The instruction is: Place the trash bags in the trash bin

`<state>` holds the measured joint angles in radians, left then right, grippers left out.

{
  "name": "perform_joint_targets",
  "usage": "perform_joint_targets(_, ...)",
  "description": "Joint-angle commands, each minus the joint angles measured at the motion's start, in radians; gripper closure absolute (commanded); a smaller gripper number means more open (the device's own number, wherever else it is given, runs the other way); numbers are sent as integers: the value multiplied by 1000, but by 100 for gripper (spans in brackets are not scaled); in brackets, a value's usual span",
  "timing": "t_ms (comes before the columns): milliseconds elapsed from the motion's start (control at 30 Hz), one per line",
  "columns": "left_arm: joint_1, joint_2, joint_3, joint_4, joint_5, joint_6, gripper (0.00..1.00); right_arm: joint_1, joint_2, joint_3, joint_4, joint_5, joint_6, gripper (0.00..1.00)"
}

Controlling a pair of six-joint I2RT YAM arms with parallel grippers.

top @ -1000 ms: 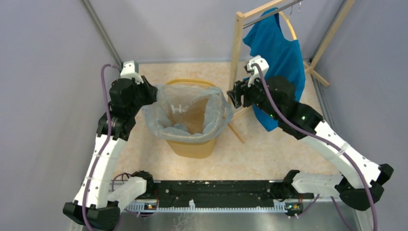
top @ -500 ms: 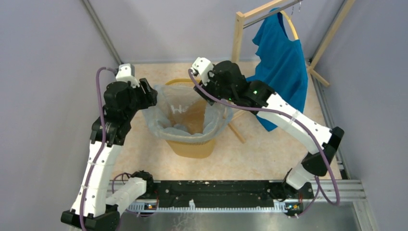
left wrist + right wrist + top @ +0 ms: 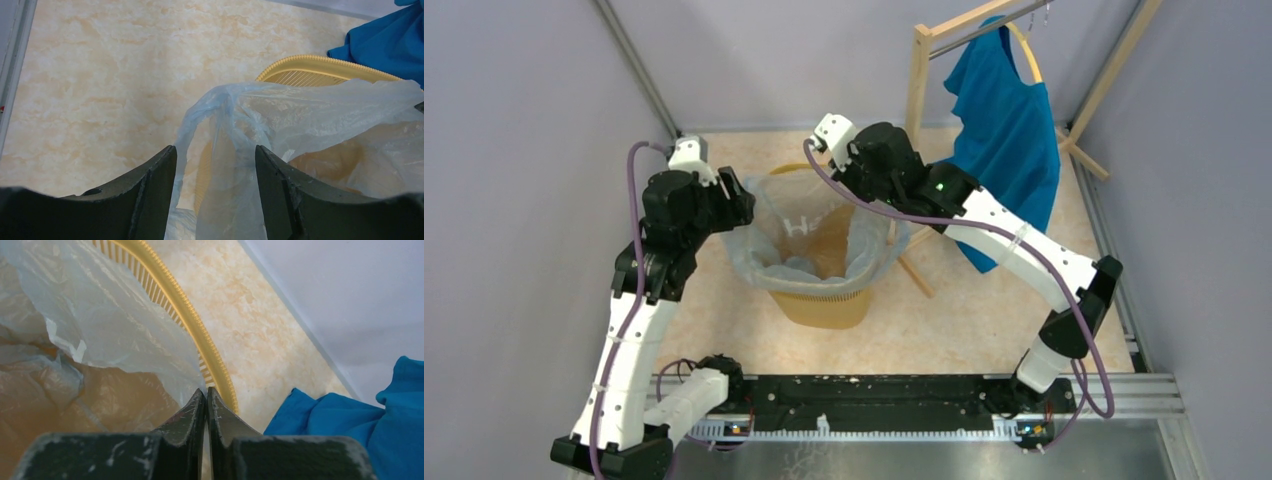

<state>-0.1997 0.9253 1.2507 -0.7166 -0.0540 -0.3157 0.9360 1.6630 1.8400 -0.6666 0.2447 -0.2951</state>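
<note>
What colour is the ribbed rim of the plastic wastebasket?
Yellow-orange. The ribbed plastic wastebasket rim shows best in the right wrist view.

Light is bright, even and diffuse from above in every view, leaving only faint, soft-edged shadows on the counter [image 3: 984, 320] beside the trash bin [image 3: 819, 300]. The trash bag [image 3: 764, 235] film shows a mild whitish sheen without hard glare. In the wrist views the near parts of the left tool [image 3: 215, 150] and right tool [image 3: 206, 390] look dark and slightly soft, while the film beyond stays crisp.
</note>
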Motion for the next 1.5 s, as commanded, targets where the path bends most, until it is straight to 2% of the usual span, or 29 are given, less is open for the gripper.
perform_joint_targets(0,0,1,41,-6,20,-1,33,1,-16,22,127,68,13,99)
perform_joint_targets(233,3,120,221,-10,16,17,13,-42,26,33,187,50,30,100)
perform_joint_targets(400,20,220,278,29,87,8,11,-53,77,60,174,23,27,100)
perform_joint_targets(500,70,241,261,64,165,10,11,-62,87,58,177,12,37,100)
perform_joint_targets(700,320,217,149,144,518,-31,8,-93,88,58,180,-26,67,100)
perform_joint_targets(867,357,136,32,215,627,-80,7,-108,89,53,189,-58,75,100)
perform_joint_targets(1067,389,101,-27,219,637,-99,16,-117,89,51,194,-79,85,100)
perform_joint_targets(1300,398,25,-2,159,525,-104,8,-121,85,30,198,-93,87,100)
perform_joint_targets(1400,398,-4,11,105,444,-57,9,-123,85,28,201,-99,86,100)
perform_joint_targets(1467,394,-10,1,73,408,-31,13,-123,87,31,201,-106,88,100)
